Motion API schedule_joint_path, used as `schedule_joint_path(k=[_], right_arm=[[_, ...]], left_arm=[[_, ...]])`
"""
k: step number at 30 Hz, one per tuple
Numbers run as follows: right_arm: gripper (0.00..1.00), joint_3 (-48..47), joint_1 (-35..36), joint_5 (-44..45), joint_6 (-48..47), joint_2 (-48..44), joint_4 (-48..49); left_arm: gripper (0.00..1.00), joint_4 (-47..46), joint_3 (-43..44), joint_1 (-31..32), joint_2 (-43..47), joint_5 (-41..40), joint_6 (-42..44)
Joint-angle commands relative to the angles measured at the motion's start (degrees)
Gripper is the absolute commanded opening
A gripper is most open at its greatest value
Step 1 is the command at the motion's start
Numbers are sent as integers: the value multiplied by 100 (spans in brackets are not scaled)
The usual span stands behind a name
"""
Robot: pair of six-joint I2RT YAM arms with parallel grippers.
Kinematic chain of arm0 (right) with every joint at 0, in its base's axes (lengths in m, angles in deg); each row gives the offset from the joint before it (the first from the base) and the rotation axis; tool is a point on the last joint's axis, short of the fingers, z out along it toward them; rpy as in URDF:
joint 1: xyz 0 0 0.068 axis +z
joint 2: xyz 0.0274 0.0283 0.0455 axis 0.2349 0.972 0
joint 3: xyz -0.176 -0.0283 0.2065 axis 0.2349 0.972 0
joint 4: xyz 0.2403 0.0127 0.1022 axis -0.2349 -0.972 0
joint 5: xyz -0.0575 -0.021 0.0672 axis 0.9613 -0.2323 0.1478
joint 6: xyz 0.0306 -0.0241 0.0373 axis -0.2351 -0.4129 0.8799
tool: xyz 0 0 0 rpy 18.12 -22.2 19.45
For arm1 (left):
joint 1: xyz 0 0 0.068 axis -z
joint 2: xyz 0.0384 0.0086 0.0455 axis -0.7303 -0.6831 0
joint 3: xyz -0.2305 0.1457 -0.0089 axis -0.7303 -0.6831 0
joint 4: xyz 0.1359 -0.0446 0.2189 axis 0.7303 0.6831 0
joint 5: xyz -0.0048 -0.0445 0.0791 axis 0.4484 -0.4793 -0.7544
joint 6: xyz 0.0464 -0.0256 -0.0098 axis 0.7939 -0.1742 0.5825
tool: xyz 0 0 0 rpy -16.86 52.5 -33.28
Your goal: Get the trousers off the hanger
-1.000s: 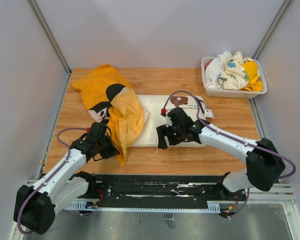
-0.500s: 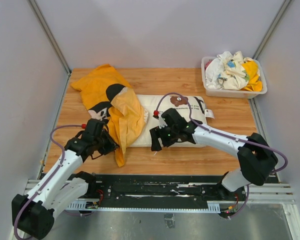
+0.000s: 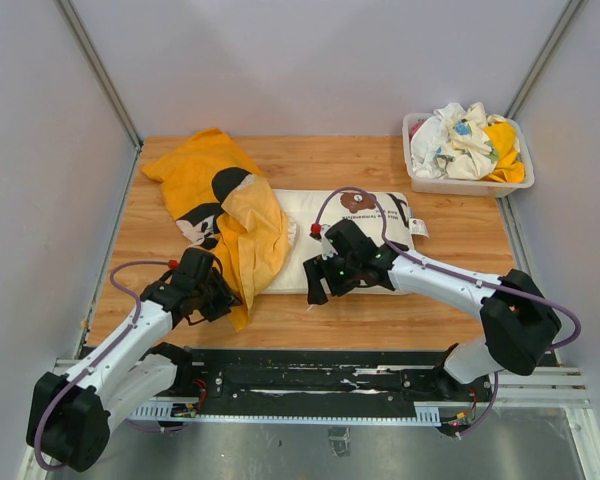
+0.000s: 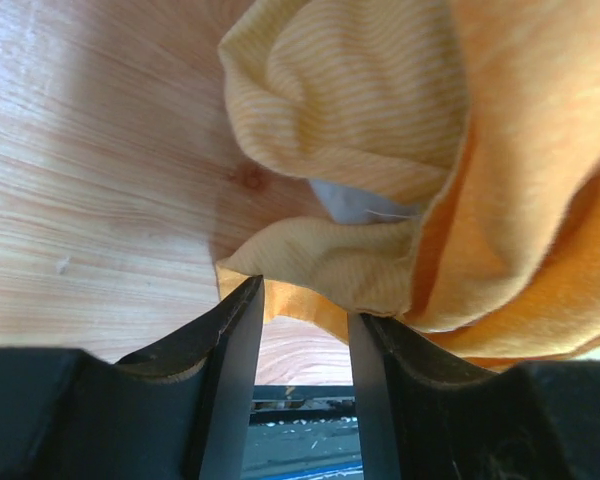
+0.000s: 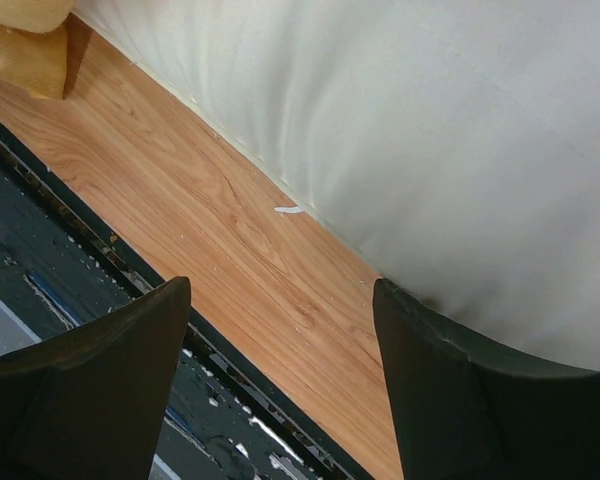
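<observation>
The orange-yellow trousers (image 3: pixel 235 200) lie crumpled on the left half of the wooden table, one leg trailing toward the near edge. No hanger shows in any view. My left gripper (image 3: pixel 223 300) sits at the leg's lower end and is open. In the left wrist view the folded hem of the trousers (image 4: pixel 380 260) lies right at the tips of the left gripper (image 4: pixel 305 295), and nothing is between its fingers. My right gripper (image 3: pixel 315 285) is open and hovers at the near-left edge of a white cloth (image 3: pixel 320 235), holding nothing.
The white cloth (image 5: pixel 430 120) with a bear print lies flat mid-table, partly under the trousers. A clear plastic bin (image 3: pixel 450 186) of mixed clothes stands at the back right. The black rail (image 3: pixel 310 375) runs along the near table edge. Grey walls close in both sides.
My left gripper has opened and let go of the trouser leg's end, which now rests on the table. The right gripper shifted slightly left along the white cloth's edge, staying open.
</observation>
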Motion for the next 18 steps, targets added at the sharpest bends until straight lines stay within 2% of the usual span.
schedule_joint_path(k=[1, 6, 10, 18], right_arm=[[75, 14, 100, 208, -123, 9, -174], [75, 34, 103, 94, -65, 106, -96], [75, -8, 99, 123, -107, 78, -198], [75, 51, 102, 144, -92, 20, -188]], left_arm=[[44, 28, -137, 56, 200, -255, -88], [45, -236, -254, 127, 35, -152, -2], [46, -50, -100, 267, -178, -249, 157], [46, 563, 428, 559, -225, -1119, -327]])
